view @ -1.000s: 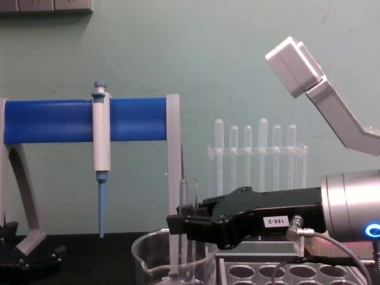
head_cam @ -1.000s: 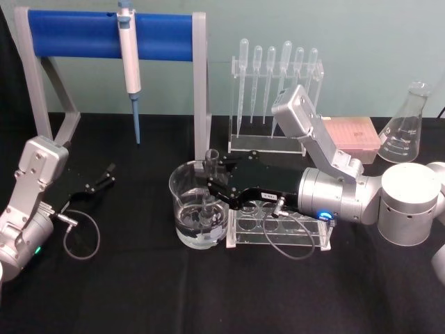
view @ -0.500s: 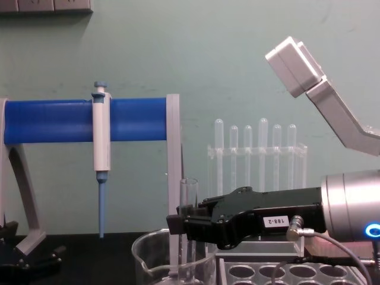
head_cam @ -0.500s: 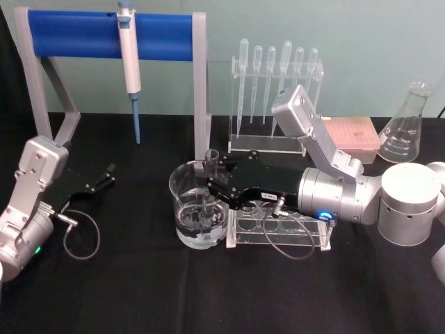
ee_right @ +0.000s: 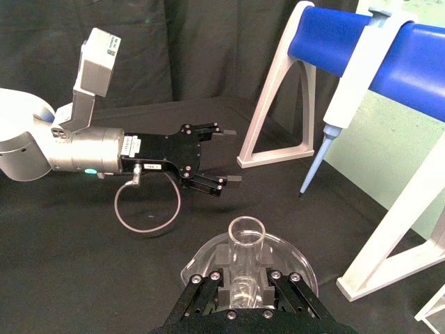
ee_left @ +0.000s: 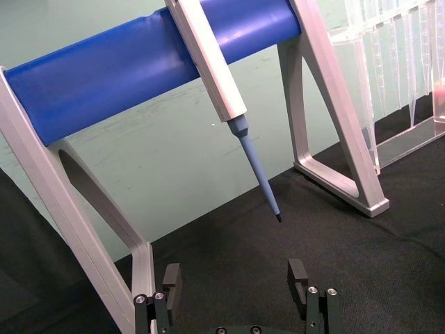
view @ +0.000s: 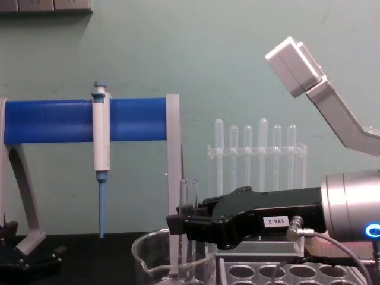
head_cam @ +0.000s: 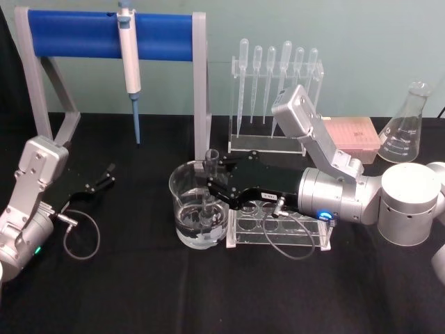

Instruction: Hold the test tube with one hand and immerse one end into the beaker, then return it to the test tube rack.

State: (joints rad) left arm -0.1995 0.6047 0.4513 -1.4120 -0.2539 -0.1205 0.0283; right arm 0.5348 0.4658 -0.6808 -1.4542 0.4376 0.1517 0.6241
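black, silver and clear glass are sitting under one strong blue bar

a matte black table cloth (head_cam: 208,292) is lying under everything, with a pale green wall (head_cam: 361,35) showing at twelve o'clock. at eleven o'clock the stand's bar (head_cam: 76,35) is showing deep blue on light grey legs (head_cam: 200,83), and the pipettor (head_cam: 128,56) is hanging white with a blue tip. the right gripper (head_cam: 211,185) is showing black with a small white label (view: 276,221), its silver wrist glowing with a blue ring (head_cam: 321,214). the left gripper (head_cam: 103,179) at nine o'clock is showing black too. the test tube (head_cam: 211,160) and beaker (head_cam: 182,209) are showing clear, colourless glass. at two o'clock a tip box (head_cam: 353,136) is showing pink.
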